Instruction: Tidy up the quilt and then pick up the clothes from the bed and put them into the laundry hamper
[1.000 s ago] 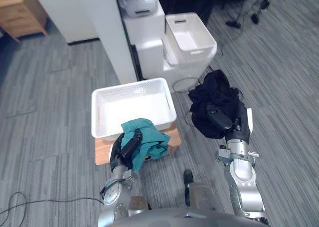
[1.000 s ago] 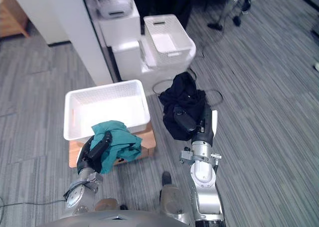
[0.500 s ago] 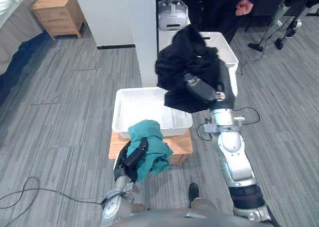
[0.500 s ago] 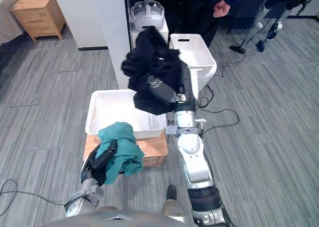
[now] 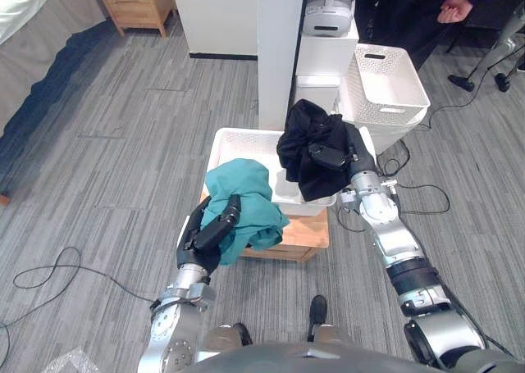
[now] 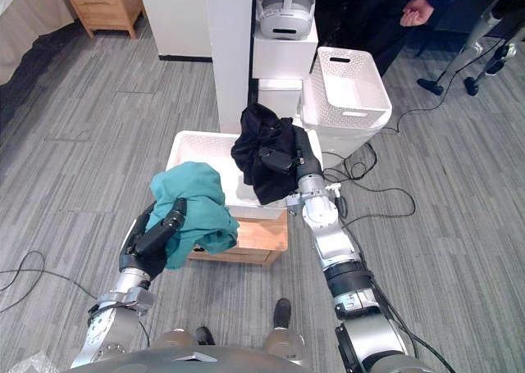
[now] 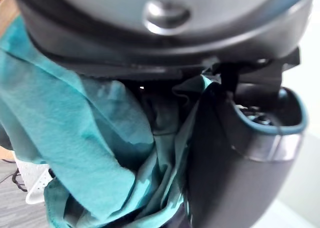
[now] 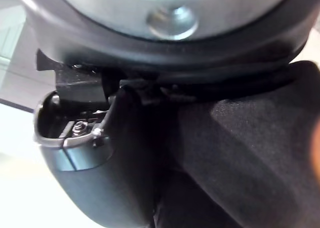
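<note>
Nearest, the left hand (image 5: 213, 229) curls its fingers round a teal garment (image 5: 244, 188), held at the near-left edge of the white hamper (image 5: 246, 147) on its low wooden bench (image 5: 308, 234). Farther right, the right hand (image 5: 328, 156) clutches a black garment (image 5: 299, 143) over the hamper's right side.

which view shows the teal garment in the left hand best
The right eye view: the whole teal garment shows there, bunched in the left hand by the white hamper's near edge. The left eye view shows much the same. The left wrist view shows its folds against the hand, too close for its outline.
</note>
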### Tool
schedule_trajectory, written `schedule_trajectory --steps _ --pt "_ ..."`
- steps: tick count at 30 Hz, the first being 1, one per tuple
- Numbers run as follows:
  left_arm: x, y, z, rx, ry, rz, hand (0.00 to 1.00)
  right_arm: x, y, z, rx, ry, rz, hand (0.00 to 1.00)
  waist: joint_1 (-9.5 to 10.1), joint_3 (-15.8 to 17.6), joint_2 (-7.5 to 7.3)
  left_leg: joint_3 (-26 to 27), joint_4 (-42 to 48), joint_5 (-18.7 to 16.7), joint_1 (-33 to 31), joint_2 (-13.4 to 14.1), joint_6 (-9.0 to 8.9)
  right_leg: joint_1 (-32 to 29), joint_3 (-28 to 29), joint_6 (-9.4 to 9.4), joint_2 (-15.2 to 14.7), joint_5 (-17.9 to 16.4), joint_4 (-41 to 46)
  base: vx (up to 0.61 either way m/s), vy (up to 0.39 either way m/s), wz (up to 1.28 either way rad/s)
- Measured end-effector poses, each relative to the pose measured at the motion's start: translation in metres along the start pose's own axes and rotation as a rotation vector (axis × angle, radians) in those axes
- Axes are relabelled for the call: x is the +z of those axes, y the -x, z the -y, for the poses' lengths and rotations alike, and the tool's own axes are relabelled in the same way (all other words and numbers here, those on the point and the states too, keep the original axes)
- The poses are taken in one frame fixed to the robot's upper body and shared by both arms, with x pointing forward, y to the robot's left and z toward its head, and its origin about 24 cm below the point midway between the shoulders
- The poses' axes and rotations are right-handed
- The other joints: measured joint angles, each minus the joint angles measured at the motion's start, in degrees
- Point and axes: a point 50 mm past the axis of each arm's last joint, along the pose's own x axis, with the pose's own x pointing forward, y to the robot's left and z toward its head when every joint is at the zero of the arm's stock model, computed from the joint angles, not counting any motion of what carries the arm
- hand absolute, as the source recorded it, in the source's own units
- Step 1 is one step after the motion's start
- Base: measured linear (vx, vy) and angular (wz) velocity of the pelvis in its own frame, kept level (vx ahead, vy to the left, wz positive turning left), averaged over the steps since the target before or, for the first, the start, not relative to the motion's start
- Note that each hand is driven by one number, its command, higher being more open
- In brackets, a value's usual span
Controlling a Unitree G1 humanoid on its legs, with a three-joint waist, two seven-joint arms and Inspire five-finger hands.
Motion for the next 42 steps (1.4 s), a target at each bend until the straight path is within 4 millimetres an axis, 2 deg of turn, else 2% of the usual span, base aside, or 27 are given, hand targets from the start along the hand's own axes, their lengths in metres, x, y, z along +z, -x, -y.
schedule_trajectory --steps 5,8,12,15,21,24,32,33,36,38,40,42 --pt "0.007 -0.004 0.001 -0.008 -0.006 0.033 0.00 -0.002 -0.003 0.009 -0.021 0.048 -0.012 1.00 0.03 0.88 0.90 -1.04 -0.03 0.42 -1.50 -0.36 0.48 -0.84 -1.10 0.01 -0.47 1.22 0.00 -0.06 0.014 0.14" --pt "0.014 -0.004 0.003 -0.013 -0.028 0.064 0.00 0.000 -0.004 0.009 -0.019 0.048 -0.008 1.00 0.11 1.59 0.84 -1.03 -0.03 0.43 -1.46 -0.39 0.50 -0.83 -1.07 0.11 -0.48 1.59 0.00 -0.05 0.018 0.02" --pt "0.037 -0.009 0.008 -0.012 -0.088 0.168 0.00 0.000 -0.004 0.013 -0.035 0.039 -0.009 1.00 0.08 2.42 0.80 -0.68 -0.21 0.43 -0.17 -0.38 0.50 0.14 -0.91 0.12 -0.48 1.60 -0.01 -0.03 -0.003 -0.04" --pt "0.057 -0.020 0.010 -0.001 -0.171 0.267 0.00 0.001 -0.003 0.019 -0.047 0.022 -0.005 1.00 -0.17 2.65 0.84 -0.11 -0.99 0.43 1.49 -0.41 0.50 1.14 -0.72 0.12 -0.34 1.60 -0.01 -0.05 -0.003 -0.07" --pt "0.083 -0.031 0.007 0.073 -0.275 0.384 0.00 0.012 0.015 0.030 -0.071 -0.001 0.069 1.00 -0.73 2.80 0.58 1.28 -1.93 0.43 3.82 -0.58 0.50 2.19 0.67 0.12 -0.18 1.60 -0.03 -0.05 -0.007 -0.10" --pt "0.092 -0.033 0.005 0.109 -0.344 0.419 0.00 0.010 0.023 0.034 -0.082 -0.019 0.070 1.00 -1.60 2.97 0.28 1.50 -2.17 0.42 4.57 -0.60 0.49 2.73 0.80 0.12 -0.10 1.61 -0.03 -0.05 -0.014 -0.05" --pt "0.102 -0.065 -0.008 0.239 -0.608 0.436 0.00 -0.024 0.057 0.049 -0.132 -0.054 -0.054 1.00 -2.29 3.23 -0.29 4.64 -2.38 0.37 5.45 -0.57 0.46 1.61 4.30 -0.24 0.78 3.10 -0.08 -0.09 -0.018 -0.23" --pt "0.107 -0.071 -0.015 0.295 -0.769 0.420 0.00 -0.028 0.067 0.050 -0.131 -0.070 -0.071 1.00 -3.50 3.10 -0.87 6.73 -2.02 0.01 5.38 -0.46 0.28 0.40 6.27 -0.38 1.14 3.51 -0.10 -0.18 -0.020 -0.61" --pt "0.107 -0.081 -0.015 0.300 -0.855 0.406 0.00 -0.029 0.070 0.052 -0.126 -0.053 -0.074 1.00 -3.60 3.02 -1.23 7.69 -1.60 -0.42 5.21 0.12 0.08 0.17 7.07 -0.38 1.65 3.50 -0.12 -0.11 -0.036 -0.27" --pt "0.108 -0.085 -0.015 0.301 -0.867 0.404 0.00 -0.021 0.072 0.054 -0.091 0.019 -0.041 1.00 -3.78 2.95 -1.32 7.76 -0.42 -0.90 4.46 0.88 -0.22 -0.11 7.10 -0.39 1.78 3.50 -0.12 -0.07 -0.040 -0.05" --pt "0.110 -0.090 -0.016 0.299 -0.975 0.398 0.00 0.002 0.068 0.060 0.007 0.282 0.075 1.00 -4.25 2.81 -1.52 7.73 0.29 -0.97 3.50 1.25 -0.27 -0.78 7.07 -0.39 1.88 3.50 -0.12 -0.06 -0.043 -0.01" --pt "0.112 -0.095 -0.017 0.299 -1.050 0.386 0.00 0.018 0.066 0.057 0.081 0.443 0.172 1.00 -4.53 2.56 -1.92 7.68 0.97 -1.06 3.22 1.81 -0.42 -0.81 7.08 -0.39 2.26 3.50 -0.12 -0.04 -0.047 0.00"
